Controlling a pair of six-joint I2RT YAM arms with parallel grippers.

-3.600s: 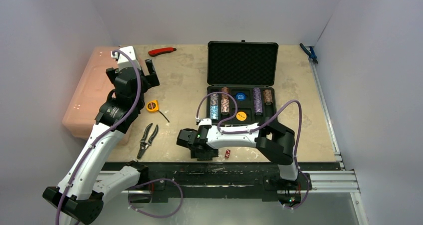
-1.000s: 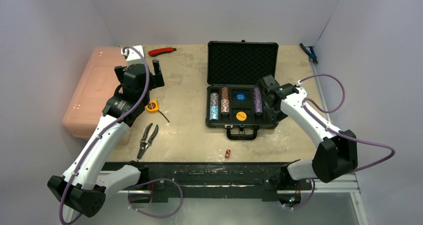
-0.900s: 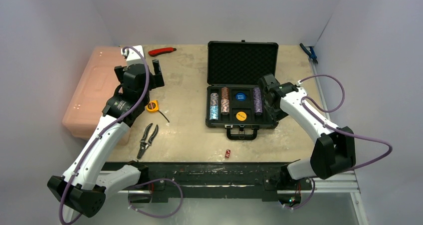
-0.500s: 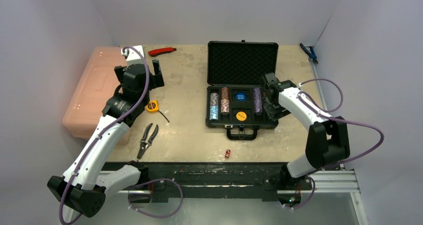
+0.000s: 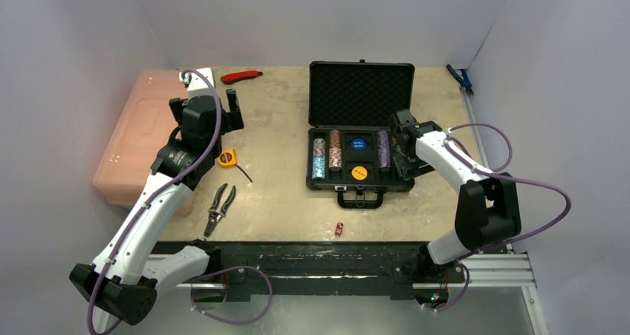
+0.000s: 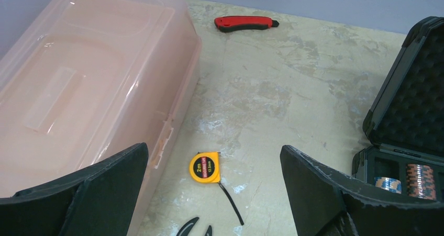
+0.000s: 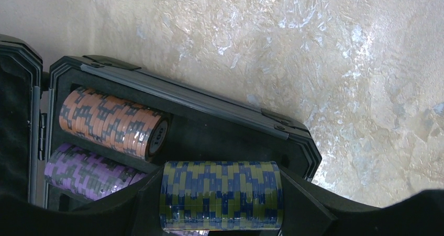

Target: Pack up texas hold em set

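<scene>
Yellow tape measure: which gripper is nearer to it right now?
Left. The left gripper hangs open over the table close by the tape measure. The right gripper is off at the right end of the black case, holding a chip stack.

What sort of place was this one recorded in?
Probably a lab robot cell: plain walls enclose a worn table, an aluminium rail runs along its near edge, and staged props include a poker case and pliers.
</scene>
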